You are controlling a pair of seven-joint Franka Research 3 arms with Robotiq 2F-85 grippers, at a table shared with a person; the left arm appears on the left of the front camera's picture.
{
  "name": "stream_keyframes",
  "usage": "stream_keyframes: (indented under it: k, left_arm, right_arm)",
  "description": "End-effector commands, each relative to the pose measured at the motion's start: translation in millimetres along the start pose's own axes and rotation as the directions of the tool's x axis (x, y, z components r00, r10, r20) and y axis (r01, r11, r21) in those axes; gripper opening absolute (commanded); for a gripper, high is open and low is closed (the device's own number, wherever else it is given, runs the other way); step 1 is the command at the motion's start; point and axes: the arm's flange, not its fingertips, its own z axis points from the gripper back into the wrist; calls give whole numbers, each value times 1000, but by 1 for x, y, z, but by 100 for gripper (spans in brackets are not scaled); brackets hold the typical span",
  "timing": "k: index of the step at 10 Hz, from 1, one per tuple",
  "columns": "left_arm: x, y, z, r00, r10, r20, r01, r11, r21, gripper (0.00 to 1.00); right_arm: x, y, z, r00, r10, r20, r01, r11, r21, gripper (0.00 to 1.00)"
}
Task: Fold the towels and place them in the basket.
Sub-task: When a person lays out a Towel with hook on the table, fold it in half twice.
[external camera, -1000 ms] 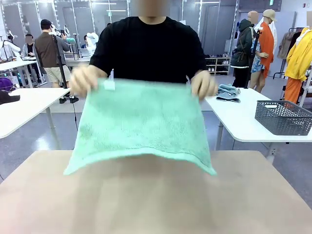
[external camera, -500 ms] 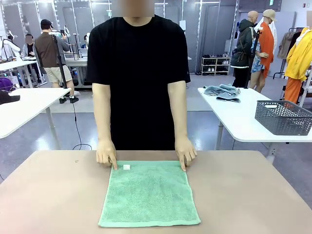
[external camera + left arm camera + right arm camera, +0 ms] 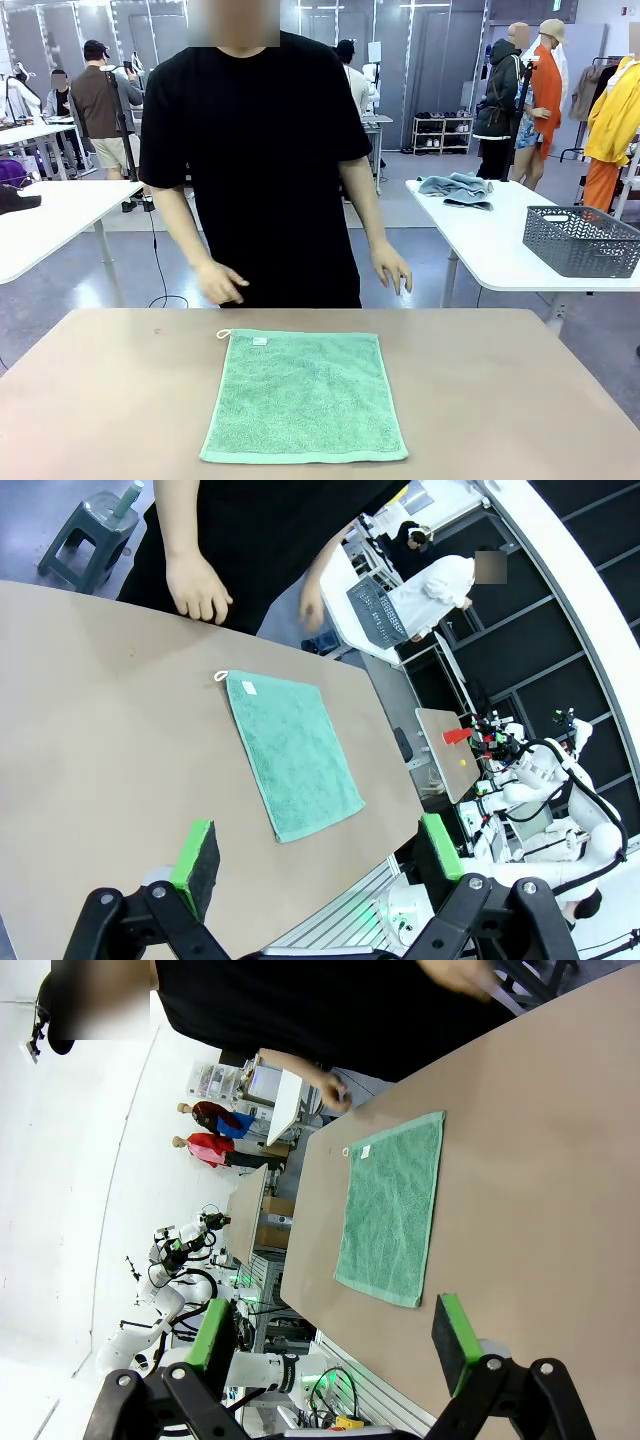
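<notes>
A mint green towel (image 3: 305, 395) lies flat and unfolded on the tan table (image 3: 520, 400), its white tag and corner loop at the far left corner. A person stands at the far edge with both hands (image 3: 220, 282) lifted off the towel. A pale blue-grey towel (image 3: 457, 188) lies crumpled on the white table at the right, near the dark grey basket (image 3: 583, 240). In the left wrist view my left gripper (image 3: 318, 852) hangs open above the table, short of the towel (image 3: 292, 755). In the right wrist view my right gripper (image 3: 333, 1338) is open too, with the towel (image 3: 392, 1210) beyond it.
The white side table (image 3: 500, 255) with the basket stands apart from the tan table, at the far right. Another white table (image 3: 50, 225) stands at the left with dark items on it. Other people stand farther back.
The person lowered the green towel from the air, spread it flat on the table, then took both hands off it and shifted to the left.
</notes>
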Motion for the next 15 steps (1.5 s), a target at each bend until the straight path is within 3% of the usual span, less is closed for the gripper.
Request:
stream_keyframes:
  k: [1, 7, 8, 10, 12, 14, 15]
  left_arm:
    - [0, 0, -1, 1000, -16, 7, 16, 1000, -16, 100]
    - [0, 0, 0, 1000, 0, 0, 0, 1000, 0, 100]
    - [10, -17, -3, 987, -143, -68, 145, 989, 34, 100]
    - [30, -54, -32, 915, -340, -217, 355, 934, 33, 100]
    - [53, -94, -73, 721, -555, -414, 602, 798, -23, 100]
    - [63, -135, -113, 466, -706, -534, 755, 632, -177, 100]
    - [57, -155, -141, 353, -724, -593, 803, 560, -206, 100]
  right_arm:
    - [0, 0, 0, 1000, 2, 1, -2, 1000, 10, 100]
    - [0, 0, 0, 1000, 0, 0, 0, 1000, 0, 100]
    - [1, 15, -7, 993, 104, -61, -106, 994, -30, 100]
    - [8, 58, -35, 943, 294, -159, -291, 956, 43, 100]
    - [3, 112, -86, 790, 508, -343, -514, 854, 79, 100]
    - [-12, 162, -135, 559, 681, -474, -720, 681, 130, 100]
    - [-29, 183, -161, 412, 751, -516, -821, 552, 147, 100]
